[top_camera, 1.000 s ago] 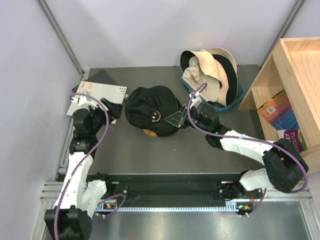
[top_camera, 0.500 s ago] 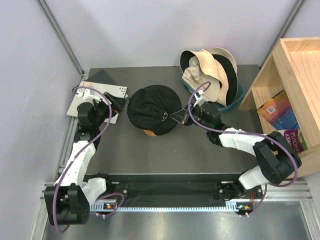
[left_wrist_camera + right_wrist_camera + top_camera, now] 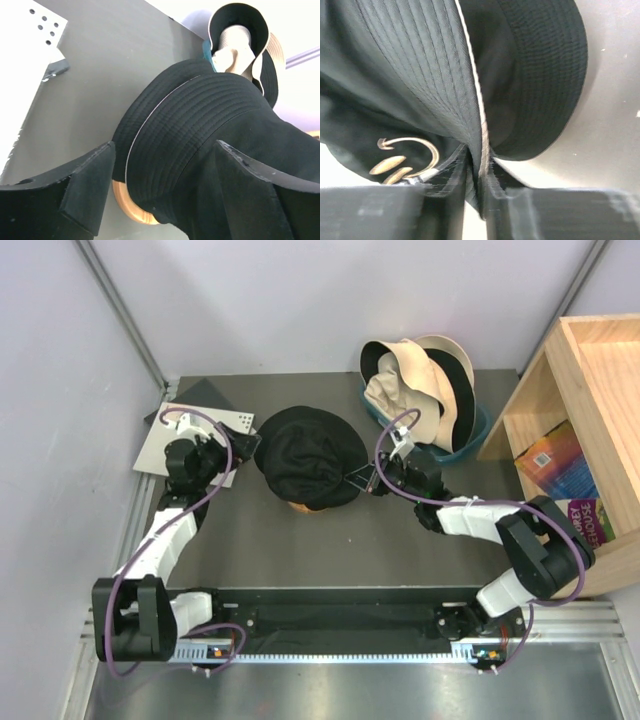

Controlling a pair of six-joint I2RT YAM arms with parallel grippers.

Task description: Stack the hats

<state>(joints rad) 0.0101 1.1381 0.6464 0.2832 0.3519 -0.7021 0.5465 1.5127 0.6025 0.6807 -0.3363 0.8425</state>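
Observation:
A black hat [image 3: 310, 470] covers a wooden stand, whose rim [image 3: 300, 506] peeks out below it. My right gripper [image 3: 365, 478] is shut on the hat's right brim. In the right wrist view the white-edged brim [image 3: 470, 75] is pinched between the fingers of that gripper [image 3: 479, 185]. My left gripper [image 3: 245, 452] stands open at the hat's left side. In the left wrist view the black hat [image 3: 200, 130] and the stand's rim [image 3: 132, 210] lie between the spread fingers of this gripper [image 3: 165, 190]. Beige hats [image 3: 415, 385], one black-lined, are piled at the back.
The beige hats sit in a teal tub [image 3: 478, 435] at the back right. A white perforated board [image 3: 195, 430] lies at the back left beside my left arm. A wooden shelf [image 3: 590, 390] with books [image 3: 555, 460] stands along the right edge.
The black hat has settled lower over the stand, and its smiley mark no longer shows from above. My left gripper has moved in toward the hat's left side. The right gripper kept its hold on the brim.

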